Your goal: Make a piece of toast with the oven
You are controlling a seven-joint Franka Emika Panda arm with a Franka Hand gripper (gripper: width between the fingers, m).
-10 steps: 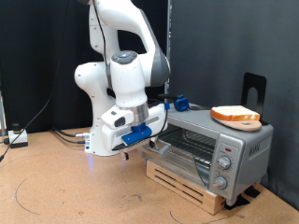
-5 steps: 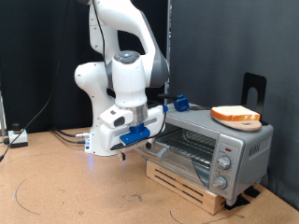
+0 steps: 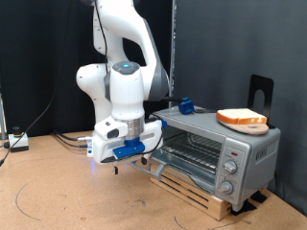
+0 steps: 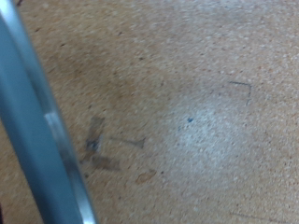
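Observation:
The silver-grey oven (image 3: 240, 153) stands on a wooden pallet at the exterior view's right. Its glass door (image 3: 171, 156) is tilted partly open and the wire rack shows behind it. The piece of toast (image 3: 242, 118) lies on top of the oven, pale with an orange-brown crust. My gripper (image 3: 144, 158) is low at the door's upper edge, left of the oven; its fingertips show below the hand. The wrist view shows the brown table board and a blurred grey-blue bar (image 4: 42, 131) crossing close to the camera; no fingers show there.
A small blue object (image 3: 184, 105) sits on the oven's top rear corner. A black stand (image 3: 261, 91) rises behind the toast. The pallet (image 3: 192, 187) sticks out under the oven. Cables and a small box (image 3: 14, 141) lie at the exterior view's left.
The hand has dropped lower and moved a little towards the exterior view's left, and the oven door has swung further down and open with it.

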